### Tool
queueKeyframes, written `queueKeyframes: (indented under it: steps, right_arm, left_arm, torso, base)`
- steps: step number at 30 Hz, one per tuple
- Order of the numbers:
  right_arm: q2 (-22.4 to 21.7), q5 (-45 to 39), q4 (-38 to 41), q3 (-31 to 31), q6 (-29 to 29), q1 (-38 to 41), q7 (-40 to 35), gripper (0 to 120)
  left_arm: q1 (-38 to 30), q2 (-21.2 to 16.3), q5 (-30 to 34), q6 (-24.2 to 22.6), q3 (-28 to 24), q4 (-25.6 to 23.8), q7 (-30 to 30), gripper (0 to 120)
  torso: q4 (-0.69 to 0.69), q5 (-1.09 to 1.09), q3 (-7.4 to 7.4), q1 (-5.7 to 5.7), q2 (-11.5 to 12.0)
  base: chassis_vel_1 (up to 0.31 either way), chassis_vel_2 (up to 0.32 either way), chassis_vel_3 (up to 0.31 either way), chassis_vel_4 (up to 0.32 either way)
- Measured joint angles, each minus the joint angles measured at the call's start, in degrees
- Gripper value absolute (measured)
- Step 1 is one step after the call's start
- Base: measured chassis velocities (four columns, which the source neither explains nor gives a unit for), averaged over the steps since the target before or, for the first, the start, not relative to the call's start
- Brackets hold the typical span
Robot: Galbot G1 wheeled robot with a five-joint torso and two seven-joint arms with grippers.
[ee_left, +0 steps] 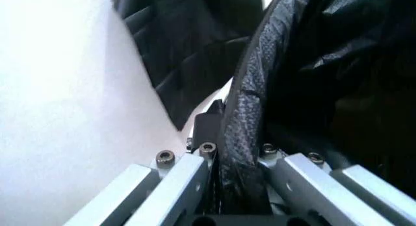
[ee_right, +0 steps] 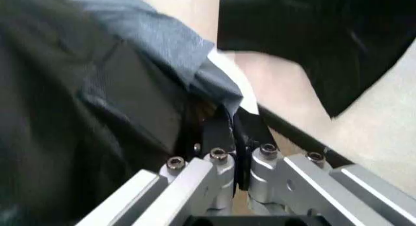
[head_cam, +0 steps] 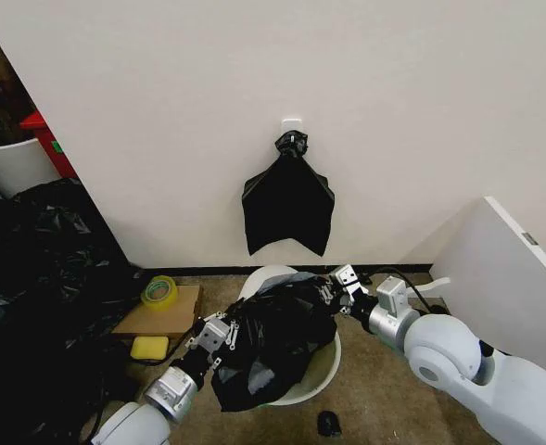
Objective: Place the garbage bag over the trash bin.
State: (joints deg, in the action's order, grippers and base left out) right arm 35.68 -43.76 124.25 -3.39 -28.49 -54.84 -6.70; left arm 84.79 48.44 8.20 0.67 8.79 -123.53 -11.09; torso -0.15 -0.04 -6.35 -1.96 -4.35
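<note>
The trash bin [head_cam: 323, 378], a round white bucket, stands on the floor by the wall. The glossy black garbage bag [head_cam: 273, 343] lies crumpled across its top and hangs down over its front, hiding most of the opening. My left gripper [head_cam: 224, 332] is shut on the bag's left edge; in the left wrist view a fold of the bag [ee_left: 286, 65] runs between the closed fingers of that gripper [ee_left: 229, 141]. My right gripper [head_cam: 339, 286] is shut on the bag's right edge at the bin's far rim. The right wrist view has that gripper [ee_right: 227, 131] pinching the thin film [ee_right: 97, 114].
A knotted black bag bundle [head_cam: 288, 199] hangs on the wall above the bin. A heap of black sheeting [head_cam: 41, 278] fills the left. Cardboard [head_cam: 161, 315] with a tape roll [head_cam: 159, 292] and a yellow sponge [head_cam: 149, 348] lie left of the bin. A white panel [head_cam: 509, 278] leans at the right.
</note>
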Motion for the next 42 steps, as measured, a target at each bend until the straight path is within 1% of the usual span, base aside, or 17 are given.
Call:
queueKeyframes:
  steps: [5,11,13,14,16,17,19,21,22,26,30,32,35,36,38,40,42]
  right_arm:
    - [-1.45,0.10,-0.39,0.70,-1.74,-0.20,1.54,0]
    - [-1.38,-5.07,-1.72,2.01,-2.75,-0.75,3.46,0]
    - [-1.37,-7.75,-2.31,3.12,-1.99,-1.40,4.42,8]
    - [-1.37,-7.75,-2.31,3.12,-1.99,-1.40,4.42,8]
    - [-1.14,-13.41,-2.81,4.71,0.26,-1.77,4.88,18]
    - [-1.14,-13.41,-2.81,4.71,0.26,-1.77,4.88,18]
    - [-0.95,-16.51,-3.09,6.07,1.59,-1.81,5.14,28]
    - [-1.03,-17.71,-3.09,7.68,1.86,-2.28,5.27,38]
    - [-1.03,-17.71,-3.09,7.68,1.86,-2.28,5.27,38]
    - [-0.73,-18.40,-3.01,10.21,2.08,-3.37,4.91,50]
    - [-0.34,-18.75,-2.25,14.59,-0.31,-5.15,4.63,70]
    - [-0.33,-18.75,-2.19,14.97,-0.67,-5.34,4.60,73]
    - [-0.13,-19.85,-1.12,18.33,-3.33,-7.77,4.27,88]
    - [-0.13,-19.85,-1.12,18.33,-3.33,-7.77,4.27,88]
    - [-0.01,-20.75,-0.09,20.58,-4.56,-10.25,4.98,96]
    - [0.06,-20.94,0.31,21.37,-4.82,-11.36,5.55,98]
    - [1.42,-23.53,2.14,24.67,-4.69,-14.90,5.76,100]
  left_arm:
    - [0.06,0.63,1.58,-0.01,0.47,1.06,-1.19,1]
    - [-0.02,0.62,4.12,-0.05,0.58,1.17,-1.74,1]
    - [0.04,0.57,5.20,-0.44,0.90,1.10,-1.98,1]
    - [0.04,0.57,5.20,-0.44,0.90,1.10,-1.98,1]
    - [0.49,0.68,5.74,-0.66,1.35,1.17,-2.08,1]
    - [0.49,0.68,5.74,-0.66,1.35,1.17,-2.08,1]
    - [0.91,1.01,6.13,-0.88,1.61,1.53,-2.14,1]
    - [0.78,1.36,7.10,-1.37,1.63,1.69,-2.38,1]
    - [0.78,1.36,7.10,-1.37,1.63,1.69,-2.38,1]
    - [0.23,1.55,8.29,-2.08,1.63,2.07,-2.84,1]
    - [-0.02,1.58,9.37,-2.97,1.48,2.52,-3.36,1]
    - [-0.06,1.63,9.60,-3.13,1.46,2.54,-3.46,1]
    - [-0.38,2.07,11.86,-4.18,1.45,2.59,-4.40,1]
    - [-0.38,2.07,11.86,-4.18,1.45,2.59,-4.40,1]
    - [-0.45,2.12,13.06,-4.66,1.53,2.59,-4.64,1]
    - [-0.46,2.13,13.40,-4.79,1.57,2.59,-4.70,1]
    - [-0.52,2.31,15.26,-5.84,1.64,2.42,-5.46,1]
  torso:
    - [0.00,0.00,0.00,0.00,0.00]
    - [0.00,0.01,0.00,0.00,0.00]
    - [-0.01,0.02,0.00,0.00,0.00]
    - [-0.01,0.02,0.00,0.00,0.00]
    - [-0.01,0.01,0.00,-0.01,0.00]
    - [-0.01,0.01,0.00,-0.01,0.00]
    - [0.02,0.01,0.00,-0.01,0.00]
    - [0.02,0.00,0.00,-0.01,0.00]
    - [0.02,0.00,0.00,-0.01,0.00]
    - [-0.01,0.01,0.00,-0.01,0.00]
    - [0.00,0.01,0.00,-0.01,0.00]
    - [0.00,0.01,0.00,-0.01,0.00]
    - [0.01,0.01,0.00,0.00,0.00]
    - [0.01,0.01,0.00,0.00,0.00]
    - [0.01,0.00,0.00,0.00,0.00]
    - [-0.01,0.00,0.00,0.00,0.00]
    - [0.00,0.02,0.00,0.00,0.00]
  base:
    - [0.000,0.000,0.000,0.000]
    - [0.000,0.000,0.000,0.000]
    - [0.000,0.000,0.000,0.000]
    - [0.000,0.000,0.000,0.000]
    - [0.000,0.000,0.000,0.000]
    - [0.000,0.000,0.000,0.000]
    - [0.000,0.000,0.000,0.000]
    - [0.000,0.000,0.000,0.000]
    - [0.000,0.000,0.000,0.000]
    - [0.000,0.000,0.000,0.000]
    - [0.000,0.000,0.000,0.000]
    - [0.000,0.000,0.000,0.000]
    - [0.000,0.000,0.000,0.000]
    - [0.000,0.000,0.000,0.000]
    - [0.000,0.000,0.000,0.000]
    - [0.000,0.000,0.000,0.000]
    - [0.000,0.000,0.000,0.000]
